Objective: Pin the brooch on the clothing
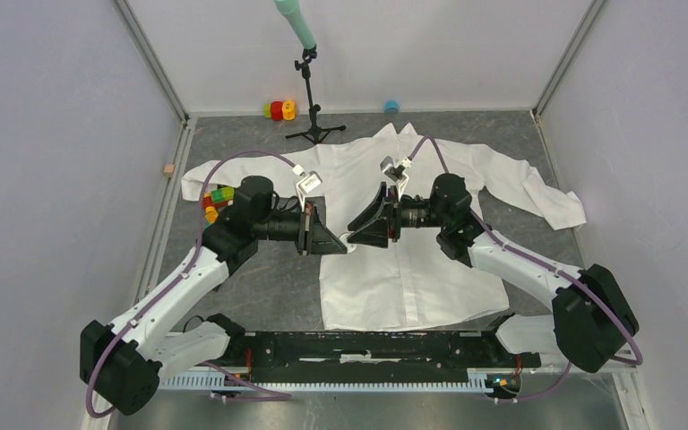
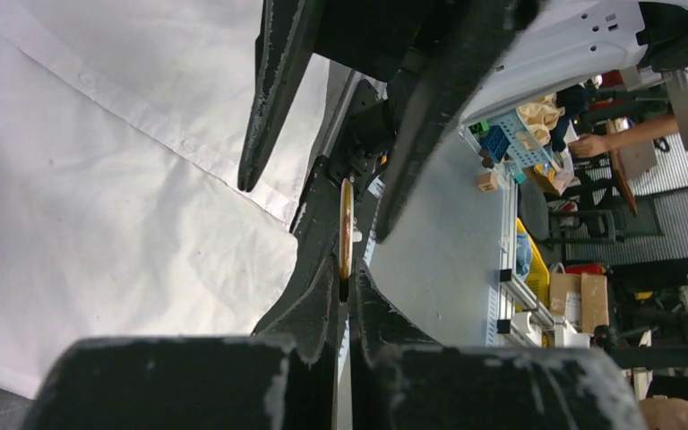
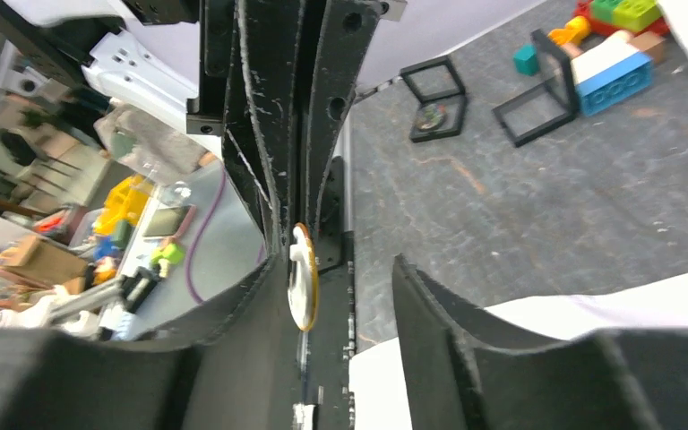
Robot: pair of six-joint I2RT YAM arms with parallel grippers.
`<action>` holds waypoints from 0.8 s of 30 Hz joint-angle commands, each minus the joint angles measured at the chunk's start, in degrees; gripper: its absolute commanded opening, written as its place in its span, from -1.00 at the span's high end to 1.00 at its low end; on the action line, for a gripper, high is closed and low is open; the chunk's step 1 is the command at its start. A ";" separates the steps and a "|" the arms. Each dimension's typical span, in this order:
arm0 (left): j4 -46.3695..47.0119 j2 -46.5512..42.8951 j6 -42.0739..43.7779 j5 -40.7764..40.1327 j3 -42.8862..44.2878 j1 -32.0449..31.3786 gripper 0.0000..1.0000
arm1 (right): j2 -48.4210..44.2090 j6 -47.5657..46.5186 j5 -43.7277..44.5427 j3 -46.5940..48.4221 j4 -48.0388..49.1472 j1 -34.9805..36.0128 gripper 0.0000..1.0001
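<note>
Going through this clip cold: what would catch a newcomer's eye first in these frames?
The left end effector and right end effector meet tip to tip above the spread-out white shirt. The left is shut on the small gold-rimmed brooch, held edge-on. The right stands open, a finger on either side of it.

Left gripper (image 1: 340,245) and right gripper (image 1: 356,233) meet tip to tip over the shirt (image 1: 412,278), the brooch (image 2: 347,224) filling the gap. Bare table (image 1: 278,287) lies open left of the hem; toy blocks (image 1: 218,202) crowd farther back.
</note>
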 commanded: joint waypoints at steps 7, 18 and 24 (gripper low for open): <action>6.74 9.36 6.13 0.75 13.52 -0.37 0.96 | -15.37 -11.22 9.33 1.95 -12.69 -4.39 -0.75; 27.25 4.96 -6.95 0.03 4.96 -1.65 0.96 | -27.79 -9.17 12.32 -3.86 -12.57 -5.20 -0.94; 25.15 5.03 -6.41 0.35 4.71 -3.20 0.95 | -27.67 -4.56 8.11 -7.37 -5.24 -4.51 -0.92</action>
